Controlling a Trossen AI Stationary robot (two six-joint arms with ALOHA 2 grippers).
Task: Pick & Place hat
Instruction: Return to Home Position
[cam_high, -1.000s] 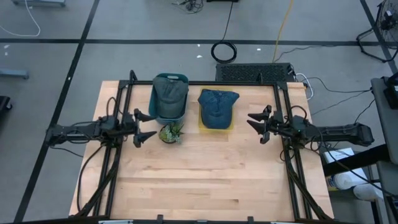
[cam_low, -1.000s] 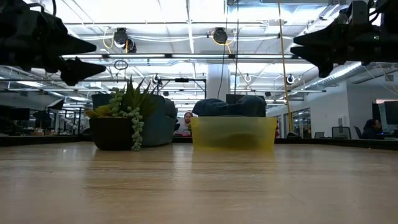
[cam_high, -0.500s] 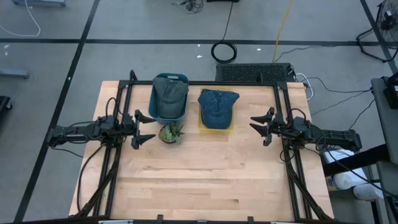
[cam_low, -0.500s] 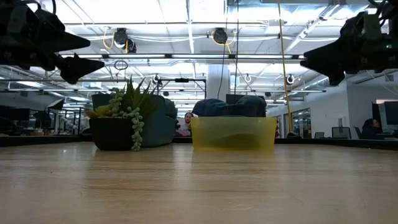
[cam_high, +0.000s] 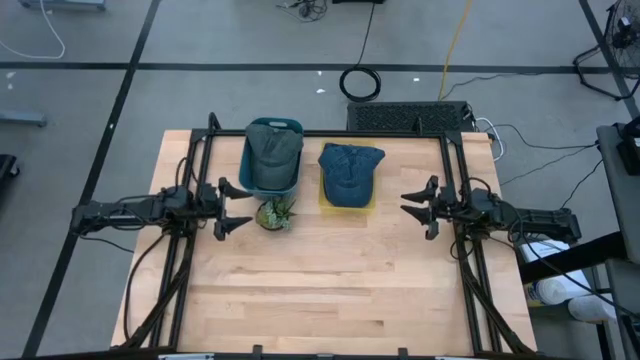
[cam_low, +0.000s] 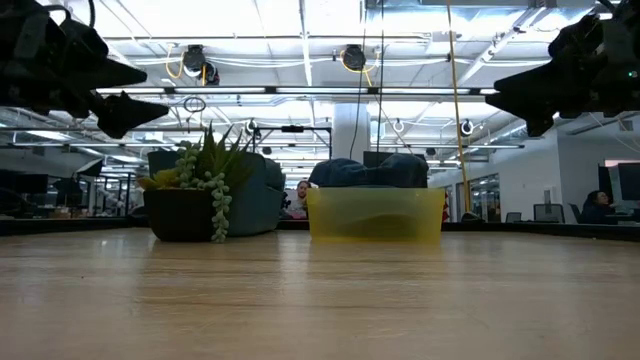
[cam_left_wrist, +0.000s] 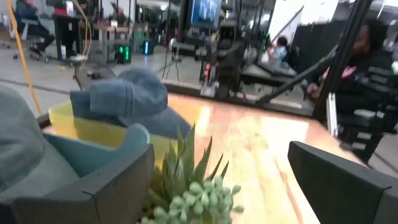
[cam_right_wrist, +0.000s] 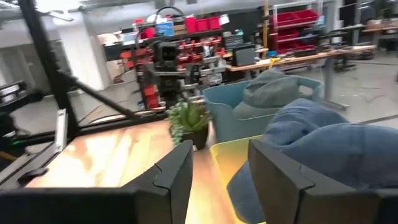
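A blue cap (cam_high: 349, 174) lies on a yellow bin (cam_low: 376, 215) at the table's far middle. A grey-green cap (cam_high: 273, 152) rests in a teal bin (cam_high: 271, 182) to its left. My left gripper (cam_high: 226, 207) hovers open at the table's left side, just left of a potted succulent (cam_high: 273, 213). My right gripper (cam_high: 418, 205) hovers open at the right side, level with the yellow bin's near edge. In the right wrist view the blue cap (cam_right_wrist: 323, 149) sits just past my fingers. Neither gripper touches anything.
The potted succulent (cam_low: 190, 195) stands in front of the teal bin, close to my left gripper. Black frame rails (cam_high: 190, 240) run along both table sides under the arms. The near half of the wooden table (cam_high: 330, 290) is bare. People show in the room beyond.
My right gripper has drawn back a little toward the table's right edge and stayed open. The left gripper has barely shifted. Both caps and bins rest where they were.
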